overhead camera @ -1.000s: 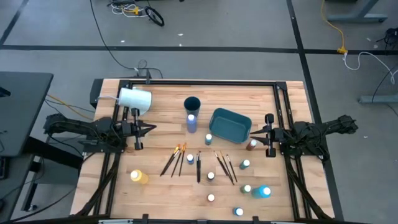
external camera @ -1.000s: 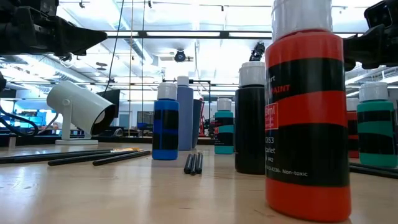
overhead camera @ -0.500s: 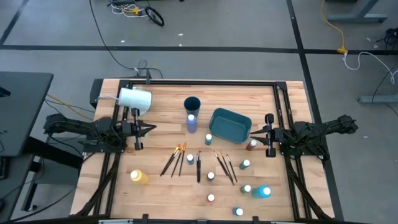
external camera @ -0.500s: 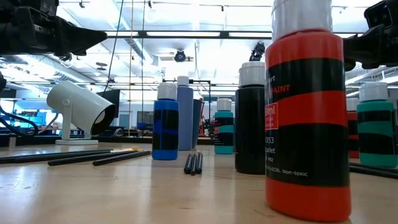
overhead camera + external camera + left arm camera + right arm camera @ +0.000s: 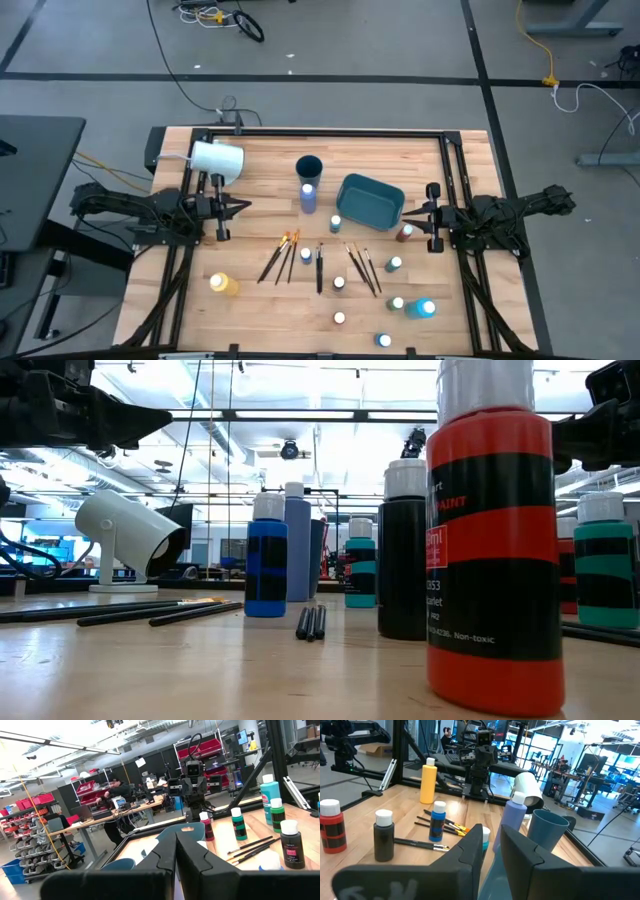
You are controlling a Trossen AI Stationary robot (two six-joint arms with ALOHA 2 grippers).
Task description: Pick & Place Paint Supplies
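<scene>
On both table edges nothing has moved: left claw [image 5: 240,206] stays shut and empty, right claw [image 5: 409,212] slightly parted, empty.

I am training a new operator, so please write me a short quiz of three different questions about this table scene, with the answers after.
1. True or false: the left gripper is holding a paintbrush.
2. Multiple choice: the yellow bottle lies on which side of the table? A) the left arm's side B) the right arm's side C) inside the teal bin
3. Short answer: what stands right beside the dark blue cup, toward the brushes?

Key
1. False: it is shut on nothing, hovering clear of the supplies.
2. A
3. A tall lavender-blue bottle with a white cap.
</scene>
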